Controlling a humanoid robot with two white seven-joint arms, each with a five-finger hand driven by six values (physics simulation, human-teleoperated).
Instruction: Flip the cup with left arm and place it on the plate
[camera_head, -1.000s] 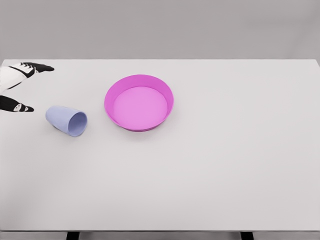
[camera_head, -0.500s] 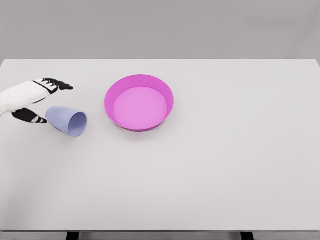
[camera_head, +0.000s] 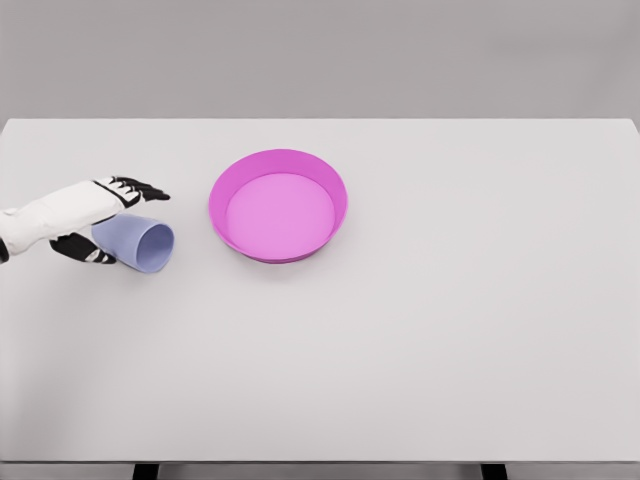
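A pale lavender cup (camera_head: 138, 243) is lying on its side on the white counter (camera_head: 420, 330), near the left edge, with its open mouth facing toward the lower right and its closed base pointing back toward the left. The left hand (camera_head: 88, 215) is reaching in from the left edge of the head view, its white forearm crossing the counter's left side. The hand is sitting wide around the cup's base end: the dark fingers (camera_head: 140, 189) are stretching over the upper side of the cup, while the thumb (camera_head: 85, 250) is lying along the lower side, just beside the cup's wall. Whether the fingers are actually pressing on the cup cannot be told; the hand is spread and not closed on it.

A magenta plate (camera_head: 278, 160) with a raised rim is sitting to the right of the cup, near it but apart, with a strip of bare counter between the cup's mouth and the plate's left rim. Nothing is lying inside the plate. No object is standing between the cup and the plate. The right arm is not showing in the view.

The cup, the plate and the counter are carrying no labels, brands or readable writing.
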